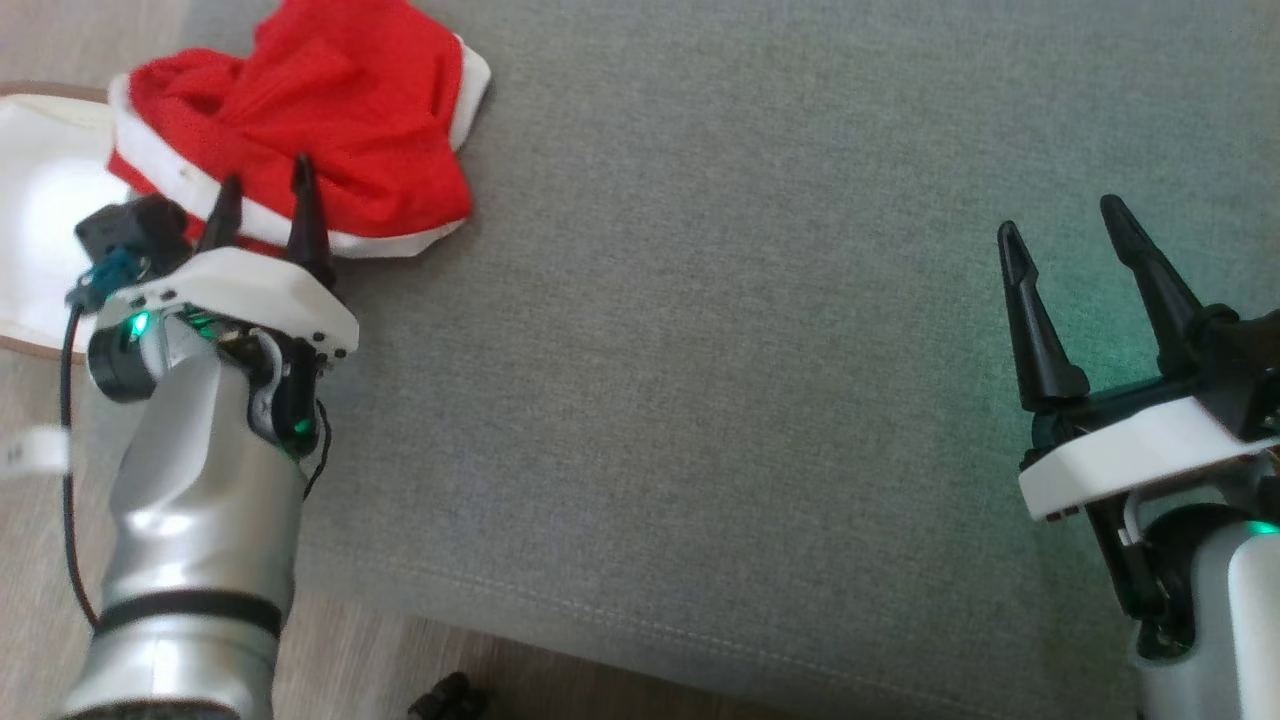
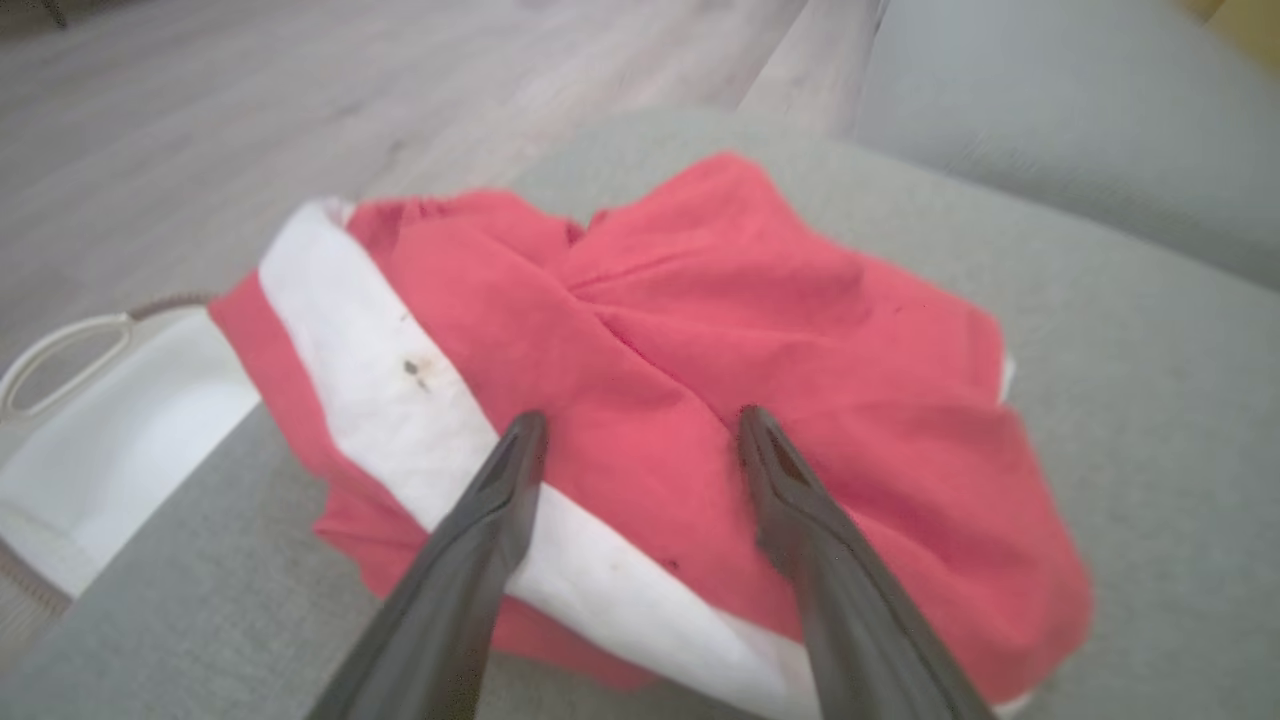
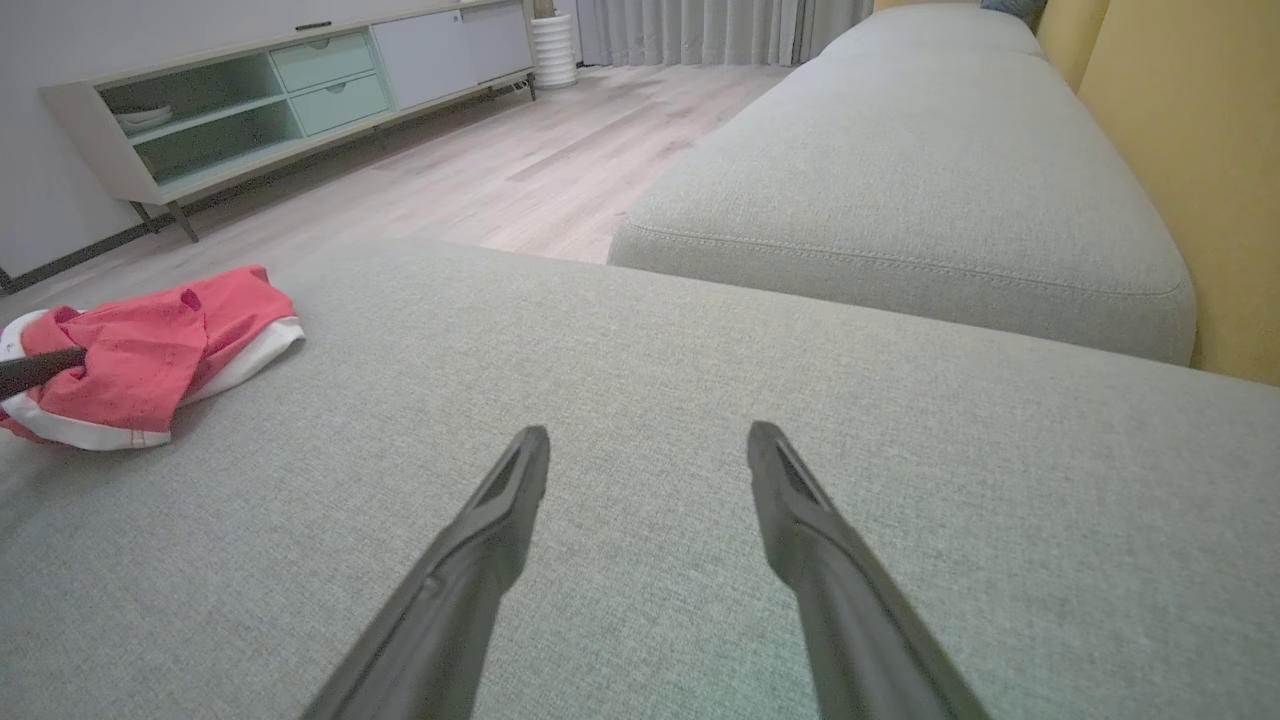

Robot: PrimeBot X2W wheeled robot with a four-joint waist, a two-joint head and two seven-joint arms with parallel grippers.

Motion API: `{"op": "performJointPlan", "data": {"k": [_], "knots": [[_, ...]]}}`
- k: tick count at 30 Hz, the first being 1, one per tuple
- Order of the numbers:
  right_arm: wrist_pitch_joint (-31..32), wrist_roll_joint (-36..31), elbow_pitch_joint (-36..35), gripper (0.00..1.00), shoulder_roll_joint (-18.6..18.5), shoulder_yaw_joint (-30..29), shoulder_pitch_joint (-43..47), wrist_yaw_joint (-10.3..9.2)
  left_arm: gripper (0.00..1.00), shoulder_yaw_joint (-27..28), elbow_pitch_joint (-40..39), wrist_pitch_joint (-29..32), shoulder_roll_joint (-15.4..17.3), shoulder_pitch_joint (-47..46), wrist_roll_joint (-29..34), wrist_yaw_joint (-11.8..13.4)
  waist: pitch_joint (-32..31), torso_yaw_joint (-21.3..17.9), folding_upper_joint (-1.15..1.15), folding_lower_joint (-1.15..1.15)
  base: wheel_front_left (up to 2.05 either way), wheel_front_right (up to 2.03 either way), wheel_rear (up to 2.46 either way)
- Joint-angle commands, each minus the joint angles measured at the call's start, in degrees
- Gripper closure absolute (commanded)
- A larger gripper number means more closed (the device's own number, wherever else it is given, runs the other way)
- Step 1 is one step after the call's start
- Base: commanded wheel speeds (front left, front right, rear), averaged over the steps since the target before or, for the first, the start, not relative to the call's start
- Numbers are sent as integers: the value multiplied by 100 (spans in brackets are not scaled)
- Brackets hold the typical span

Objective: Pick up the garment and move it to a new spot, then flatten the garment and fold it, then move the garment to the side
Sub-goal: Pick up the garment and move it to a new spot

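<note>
Currently our left gripper (image 1: 266, 172) hangs spread over the crumpled red-and-white cloth garment (image 1: 340, 110); right gripper (image 1: 1060, 214) spread over grey fabric cushion (image 1: 700, 350).

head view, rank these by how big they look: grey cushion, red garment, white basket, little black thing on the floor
1. grey cushion
2. red garment
3. white basket, cut off at the frame edge, so unsure
4. black thing on the floor
</note>
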Motion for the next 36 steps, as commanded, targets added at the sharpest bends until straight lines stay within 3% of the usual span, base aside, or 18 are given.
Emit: {"op": "performJointPlan", "data": {"k": [1,7,8,9,10,15,20,29,32,36], "knots": [[37,-34,-245,0,-16,145,-125,-5,0,220,156,100,283,-239,-44,15,106,-58,0,-2,0,0,0],[28,3,-197,0,-3,178,-207,-5,0,237,1426,740,356,-806,-196,-42,147,-102,0,-2,0,0,0],[20,11,-183,0,3,187,-222,-5,7,230,1551,801,365,-873,-216,-78,148,-115,0,-2,0,0,0],[9,20,-166,0,9,192,-237,-5,80,225,1609,740,381,-935,-225,-107,143,-127,0,-2,0,0,0],[-7,27,-149,0,16,189,-250,-5,100,211,1640,619,410,-984,-208,-112,132,-141,0,-2,0,0,0],[-137,75,-11,0,88,113,-221,-5,100,150,1637,70,497,-1084,-139,-135,-93,-215,0,-2,0,0,0],[-312,158,176,0,182,49,-103,-5,100,102,1078,-121,532,-968,-24,-129,-500,-303,0,-2,0,0,0],[-585,326,442,0,292,23,148,-5,100,6,-1330,-136,350,299,319,75,-1145,-643,0,-2,0,0,0],[-667,398,525,0,310,37,245,-5,100,-281,-2155,-21,241,950,528,176,-1299,-819,0,-2,0,0,0],[-755,486,615,0,321,52,326,-5,100,-826,-3141,444,21,1635,600,116,-1384,-1120,0,-2,0,0,0]]}}
